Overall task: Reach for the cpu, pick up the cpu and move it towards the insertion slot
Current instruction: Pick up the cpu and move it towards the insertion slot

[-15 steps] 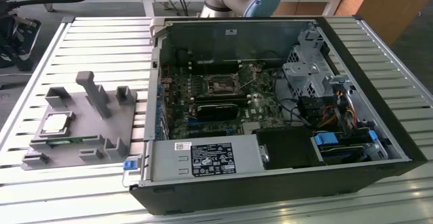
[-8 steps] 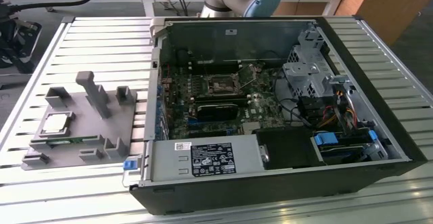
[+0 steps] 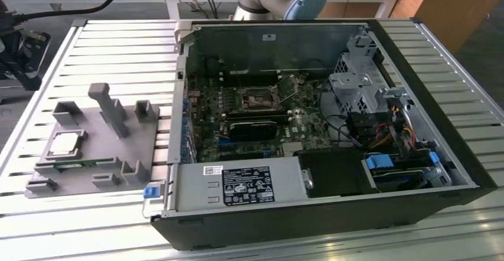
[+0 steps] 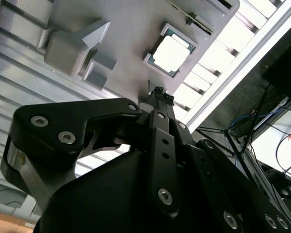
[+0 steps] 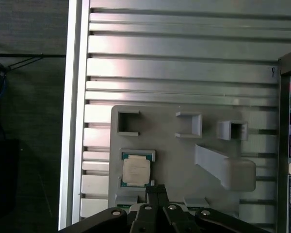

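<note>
gripper [image 5: 155, 188]: fingers pressed together, empty, over grey tray [image 5: 174, 153] near cpu [image 5: 136, 171]
cpu: flat in tray recess
insertion slot [image 3: 258, 100]: in computer case [image 3: 315, 222], beside tray

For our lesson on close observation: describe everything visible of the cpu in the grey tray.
The cpu is a small flat square chip with a pale silvery metal top and a thin greenish border. It lies flat, top up, in a square recess of the grey tray, at the exterior view's left, outside the computer case. Only the tray touches it; the gripper hangs close by, apart from it.
</note>
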